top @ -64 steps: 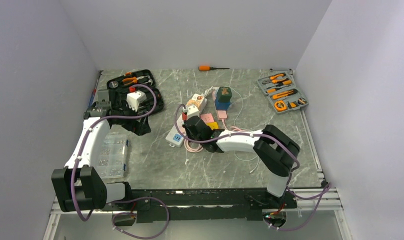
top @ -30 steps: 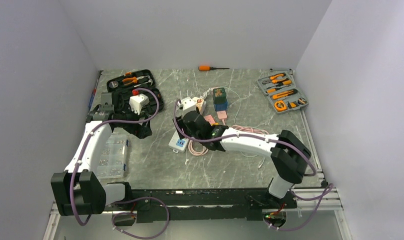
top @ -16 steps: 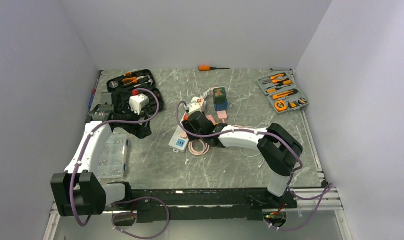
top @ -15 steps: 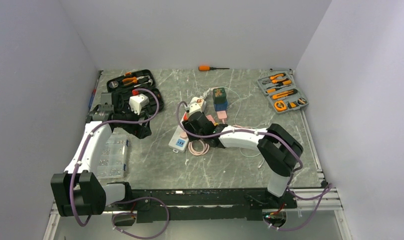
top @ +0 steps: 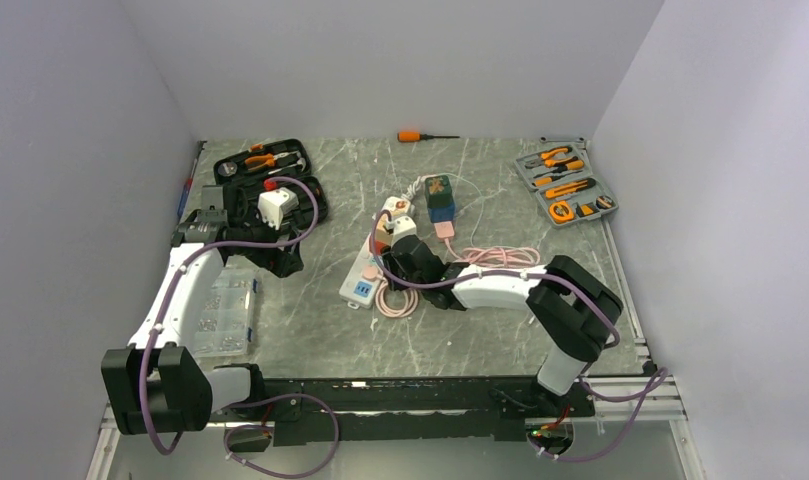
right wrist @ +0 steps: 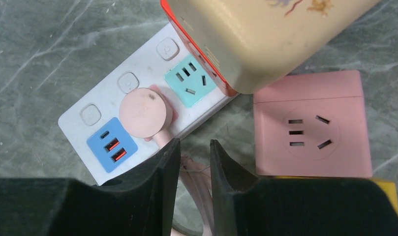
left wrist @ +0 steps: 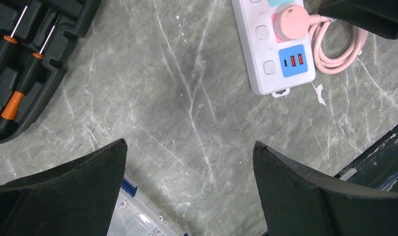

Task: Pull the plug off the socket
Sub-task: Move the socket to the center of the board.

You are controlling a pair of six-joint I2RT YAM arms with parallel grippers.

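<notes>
Seeing right gripper [right wrist: 193,145] narrow, cable [right wrist: 196,181] between fingers, just near pink plug [right wrist: 141,112] seated in strip [right wrist: 137,64]; I can't tell grip. Left gripper [left wrist: 189,147] wide over table [left wrist: 152,98].

Left claw [left wrist: 188,145] gapes above the marble table [left wrist: 137,88], pink plug [left wrist: 291,22] (seated) in white power strip [left wrist: 251,49].

White links, black joints and purple cables [top: 310,212] mark both arms [top: 183,290]. Left pincer [left wrist: 189,147] and right pincer [right wrist: 194,143] are matte black.
</notes>
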